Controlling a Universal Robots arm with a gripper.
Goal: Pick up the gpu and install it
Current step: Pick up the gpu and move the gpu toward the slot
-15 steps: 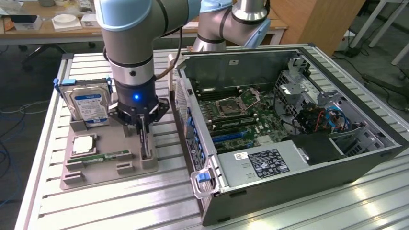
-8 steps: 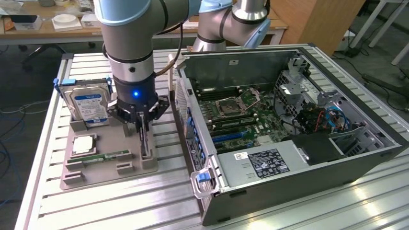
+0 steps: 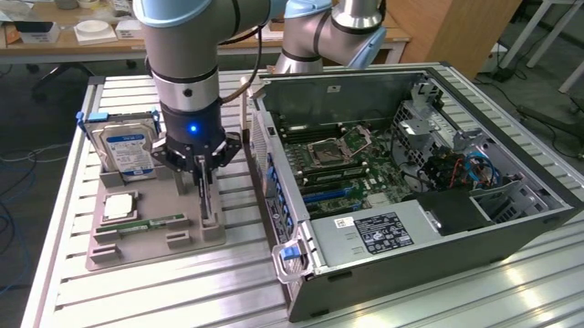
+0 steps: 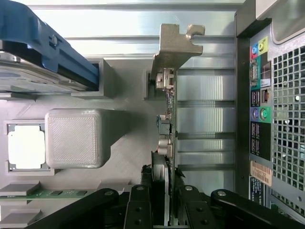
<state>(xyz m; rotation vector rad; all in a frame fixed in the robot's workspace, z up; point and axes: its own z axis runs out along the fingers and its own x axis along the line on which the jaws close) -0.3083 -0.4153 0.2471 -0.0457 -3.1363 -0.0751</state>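
Gripper [image 4: 165, 183] tight around upright gpu [image 4: 170, 102]

the jaws grip the gpu [image 3: 206, 205], upright on the grey tray [image 3: 150, 190], between the hard drive [image 3: 128, 152] and the open computer case [image 3: 438, 254].
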